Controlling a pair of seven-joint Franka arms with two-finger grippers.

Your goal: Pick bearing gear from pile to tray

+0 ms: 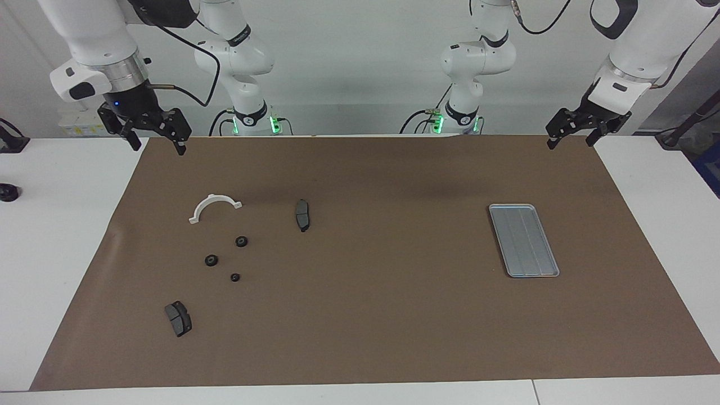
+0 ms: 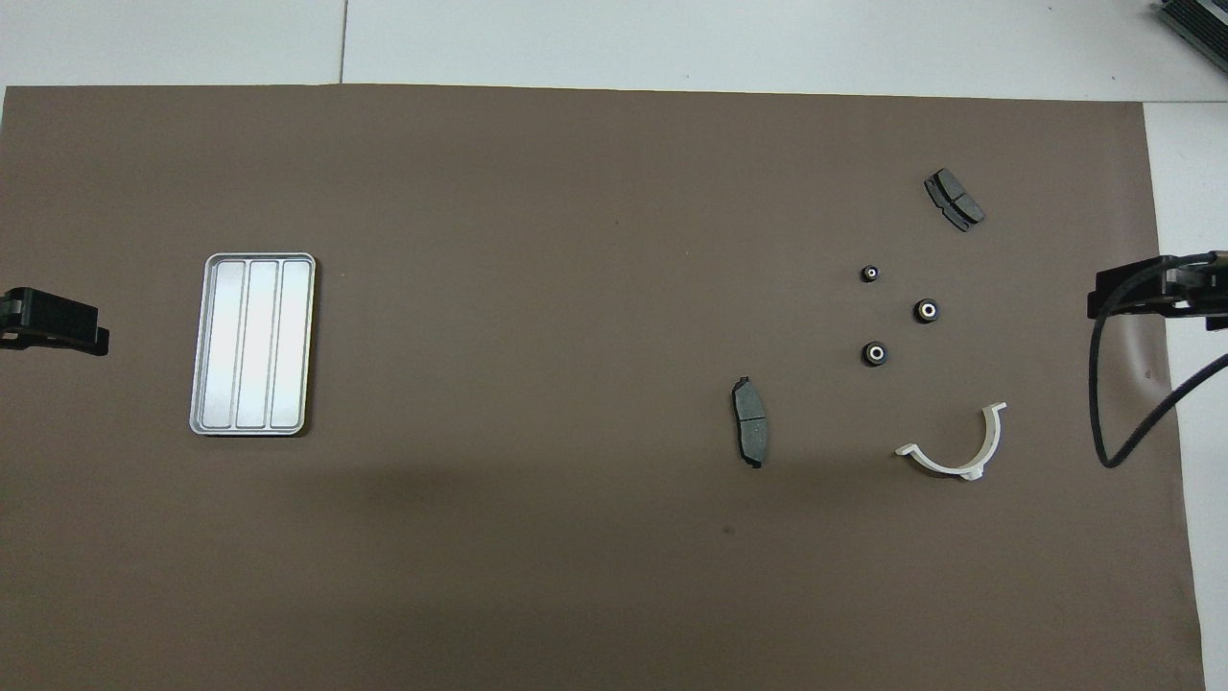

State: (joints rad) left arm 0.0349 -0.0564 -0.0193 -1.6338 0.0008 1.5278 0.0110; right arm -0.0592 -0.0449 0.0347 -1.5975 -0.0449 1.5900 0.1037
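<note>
Three small black bearing gears (image 1: pixel 241 241) (image 1: pixel 211 260) (image 1: pixel 235 277) lie apart in the pile toward the right arm's end of the brown mat; from overhead they show white centres (image 2: pixel 875 353). With them lie a white half-ring bracket (image 1: pixel 211 198) and two dark grey brake pads (image 1: pixel 302 215) (image 1: pixel 178 318). The silver tray (image 1: pixel 523 240) (image 2: pixel 252 343) sits with nothing in it toward the left arm's end. My right gripper (image 1: pixel 157 147) hangs open, holding nothing, over the middle of the mat's right edge. My left gripper (image 1: pixel 570 143) hangs open and holding nothing over the middle of the mat's left edge.
The brown mat (image 1: pixel 371 315) covers most of the white table. A black cable (image 2: pixel 1103 403) loops down from the right arm over the mat's edge. A small black object (image 1: pixel 8 192) sits on the bare table at the right arm's end.
</note>
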